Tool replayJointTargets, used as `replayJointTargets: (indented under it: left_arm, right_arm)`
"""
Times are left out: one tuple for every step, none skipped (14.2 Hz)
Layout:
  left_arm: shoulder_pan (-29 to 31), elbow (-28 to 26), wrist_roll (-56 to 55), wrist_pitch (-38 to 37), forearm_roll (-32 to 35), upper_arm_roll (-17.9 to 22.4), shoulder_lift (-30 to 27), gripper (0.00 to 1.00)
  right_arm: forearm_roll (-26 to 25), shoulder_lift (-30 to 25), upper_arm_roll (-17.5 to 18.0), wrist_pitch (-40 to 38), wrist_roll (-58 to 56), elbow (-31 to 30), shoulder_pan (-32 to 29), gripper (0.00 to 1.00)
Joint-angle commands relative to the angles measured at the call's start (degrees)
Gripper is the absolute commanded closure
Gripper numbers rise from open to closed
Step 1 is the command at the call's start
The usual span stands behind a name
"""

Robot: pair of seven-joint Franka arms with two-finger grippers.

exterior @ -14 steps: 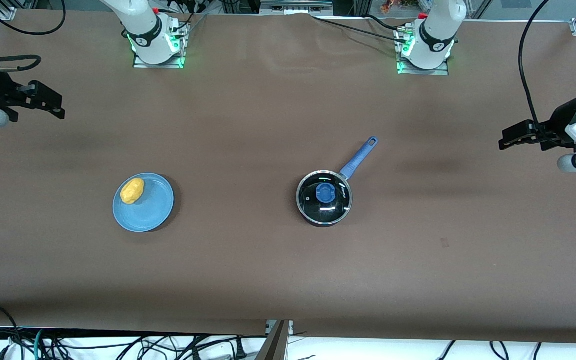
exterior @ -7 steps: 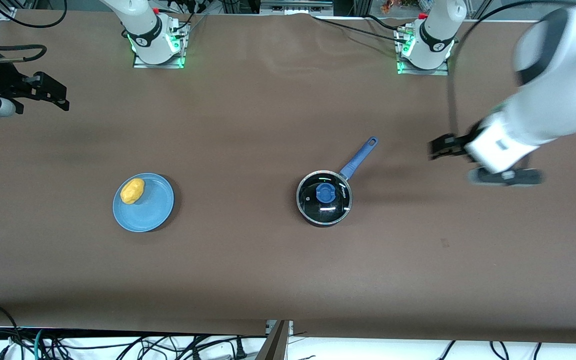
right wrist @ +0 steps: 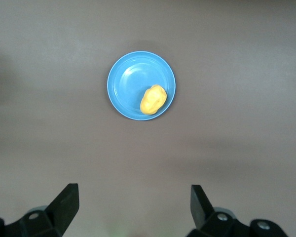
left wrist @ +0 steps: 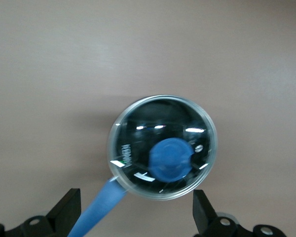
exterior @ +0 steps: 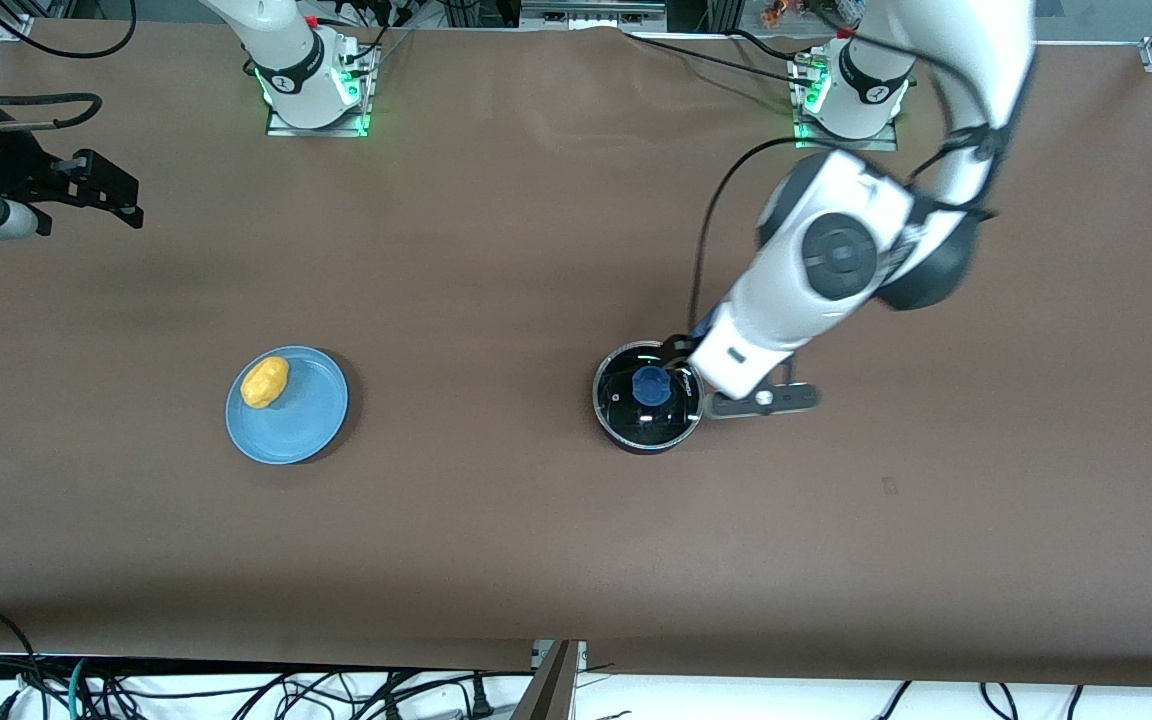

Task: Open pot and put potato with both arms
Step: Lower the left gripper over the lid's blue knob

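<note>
We see the pot standing near the middle of the table with its glass lid on it, and the left gripper hangs over the pot's handle side with its fingers spread wide, grasping nothing. The potato lies on the blue plate toward the right arm's end of the table. The right gripper waits in the air over the table edge at that end, its fingers also released and apart.
</note>
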Motion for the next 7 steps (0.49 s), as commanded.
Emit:
replayJointTargets:
  left_arm:
    - [-2.58,1.64,-2.47,4.26,1.75,0.41,3.97,0.0]
    - [-3.28,1.64,-2.47,5.14,3.16,0.41,4.85,0.0]
    - [-4.07,1.64,-2.56,6.11,4.39,0.41,5.47,0.0]
    - [-4.77,1.64,-2.65,6.81,5.27,0.41,6.17,0.0]
    - [-5.22,1.64,-3.17,7.34,6.06,0.41,6.7,0.0]
    - [-5.22,1.64,-3.35,7.96,7.55,0.41,6.97,0.0]
    - [-5.31,1.64,-3.44,8.05,9.31,0.41,7.32,0.0]
  right_arm:
    - [-0.54,0.29,-0.02,0.31,0.13,0.96,0.18,0.0]
    - [-0.98,0.29,-0.02,0.23,0.14,0.96,0.18,0.0]
    - [-1.51,0.47,0.07,0.23,0.14,0.88,0.18,0.0]
    - [-1.51,0.47,0.07,0.23,0.14,0.87,0.18,0.0]
    - [-1.51,0.47,0.07,0.14,0.14,0.96,0.18,0.0]
    - [-1.51,0.55,0.07,0.23,0.14,0.88,0.18,0.0]
    - [-1.43,0.55,0.07,0.23,0.14,0.87,0.18,0.0]
